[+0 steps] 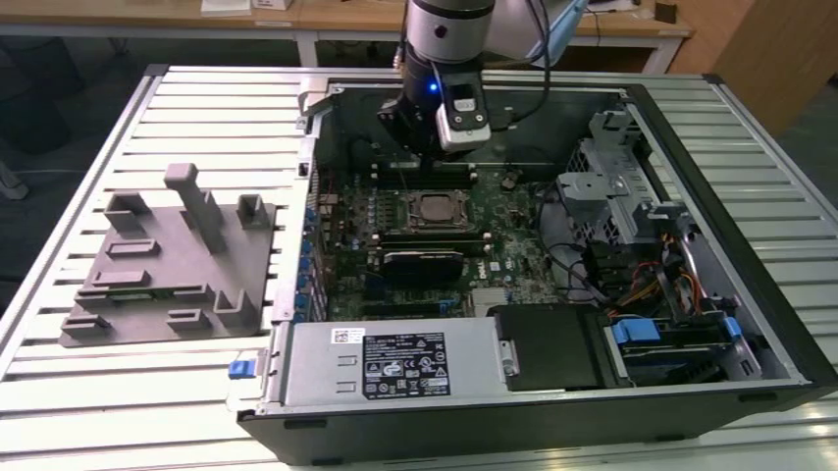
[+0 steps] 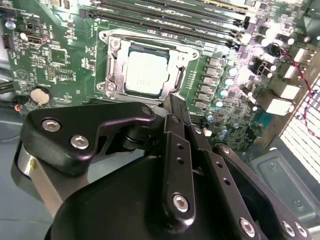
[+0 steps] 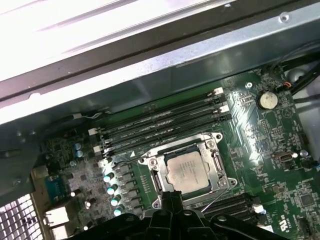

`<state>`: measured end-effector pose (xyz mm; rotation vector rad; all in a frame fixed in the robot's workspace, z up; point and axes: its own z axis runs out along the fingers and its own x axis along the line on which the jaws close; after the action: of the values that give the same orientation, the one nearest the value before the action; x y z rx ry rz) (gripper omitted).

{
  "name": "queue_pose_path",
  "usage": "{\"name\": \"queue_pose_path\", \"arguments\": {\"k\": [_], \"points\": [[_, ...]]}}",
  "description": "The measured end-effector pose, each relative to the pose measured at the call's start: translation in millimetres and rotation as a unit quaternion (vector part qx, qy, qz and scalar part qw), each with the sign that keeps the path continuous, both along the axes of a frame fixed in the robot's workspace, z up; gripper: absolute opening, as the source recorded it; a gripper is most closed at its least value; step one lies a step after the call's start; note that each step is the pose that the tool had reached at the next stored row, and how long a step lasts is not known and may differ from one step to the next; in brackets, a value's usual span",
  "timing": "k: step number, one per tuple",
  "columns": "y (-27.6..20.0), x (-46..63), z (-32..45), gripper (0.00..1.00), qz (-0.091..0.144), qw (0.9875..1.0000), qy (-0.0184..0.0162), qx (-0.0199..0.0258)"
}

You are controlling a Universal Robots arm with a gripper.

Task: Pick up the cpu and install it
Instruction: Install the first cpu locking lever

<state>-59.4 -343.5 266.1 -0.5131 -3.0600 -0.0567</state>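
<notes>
Cpu (image 2: 145, 75): lying flat inside the socket (image 2: 114, 70), silver top up. Gripper (image 2: 172, 100): fingers closed together, holding nothing, raised above the socket's near edge. Hazard, as judged: a downward drift could strike the socket frame or tilt the cpu, bending contacts beneath.

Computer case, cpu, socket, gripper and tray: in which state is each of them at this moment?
computer case: lying flat, side panel off, inside exposed.
cpu: lying flat in the socket, silver top up.
socket: metal frame around the cpu; whether it is latched cannot be told.
gripper: shut, holding nothing, inside the case near the socket.
tray: lying on the table, at the exterior view's left of the case.
</notes>
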Motion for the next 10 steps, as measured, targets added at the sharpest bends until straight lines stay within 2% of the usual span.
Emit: {"name": "queue_pose_path", "arguments": {"k": [2,3,7,10], "points": [[0.0,-2.0,-0.4,0.11,0.001,1.0,-0.0076,0.0001],[0.1,-2.7,-0.8,0.11,0.001,0.9999,-0.0101,0.0004],[0.0,-2.8,-1.8,0.11,0.027,0.9996,-0.0112,0.0019],[0.0,-2.8,-2.5,0.11,0.055,0.9984,-0.0113,0.0023]]}}
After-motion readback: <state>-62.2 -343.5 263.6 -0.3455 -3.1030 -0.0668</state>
